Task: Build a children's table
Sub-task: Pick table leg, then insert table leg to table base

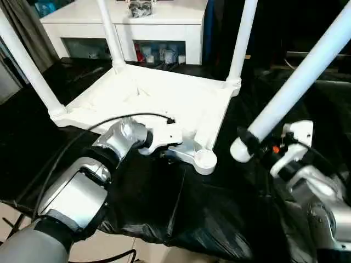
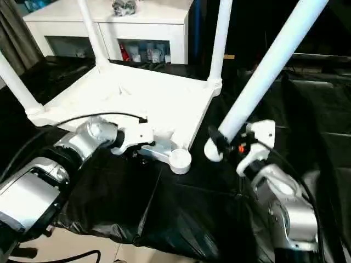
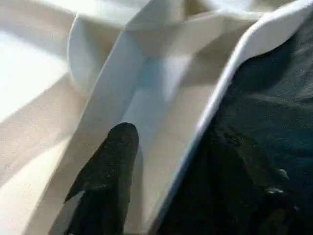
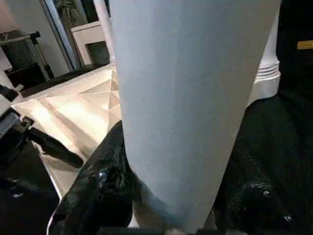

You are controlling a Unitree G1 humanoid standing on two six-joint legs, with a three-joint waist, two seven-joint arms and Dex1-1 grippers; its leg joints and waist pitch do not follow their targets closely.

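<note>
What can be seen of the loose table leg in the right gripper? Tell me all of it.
The fourth leg is a long, smooth white tube, seemingly plastic, with a rounded lower end. It slants up and to the right, off the tabletop. The right gripper clamps it just above that end, black fingers on both sides. Its end hangs beside the open corner socket, not yet in it.

- You'll find no words, brand names or numbers legible on anything here.
- A small yellow label sits on the dark background beyond the table — whatever is printed on it is too small for you to make out.
</note>
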